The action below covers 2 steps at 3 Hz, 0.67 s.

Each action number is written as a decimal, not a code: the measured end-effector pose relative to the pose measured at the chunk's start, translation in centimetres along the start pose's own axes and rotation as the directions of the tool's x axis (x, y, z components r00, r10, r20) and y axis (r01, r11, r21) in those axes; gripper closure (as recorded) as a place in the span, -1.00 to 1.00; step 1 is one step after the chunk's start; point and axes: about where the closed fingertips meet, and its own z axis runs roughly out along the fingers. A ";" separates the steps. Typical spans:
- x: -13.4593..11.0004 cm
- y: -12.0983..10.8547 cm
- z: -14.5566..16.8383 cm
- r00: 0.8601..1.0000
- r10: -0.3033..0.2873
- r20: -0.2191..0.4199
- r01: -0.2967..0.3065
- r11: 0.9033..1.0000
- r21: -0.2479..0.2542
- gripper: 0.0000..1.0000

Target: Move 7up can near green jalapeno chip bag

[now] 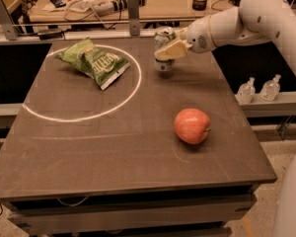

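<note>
The 7up can (163,42) is upright at the far middle of the dark table, its silver top showing. My gripper (168,49) reaches in from the right on a white arm and is shut on the can, its tan fingers (170,50) across the can's front. The green jalapeno chip bag (93,60) lies wrinkled at the far left of the table, inside a white circle, about a can's height and a half to the left of the can.
A red apple (192,126) sits at the table's (113,152) right middle. A white painted circle (84,113) marks the left half. Two small clear bottles (259,89) stand on a ledge to the right. A cluttered desk runs behind the table.
</note>
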 end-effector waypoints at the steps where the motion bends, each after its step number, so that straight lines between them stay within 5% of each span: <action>1: -1.0 1.3 2.9 0.999 -0.036 -0.001 0.036 0.996 -0.081 1.00; 2: -2.0 2.2 5.1 0.998 -0.054 0.012 0.055 0.989 -0.135 1.00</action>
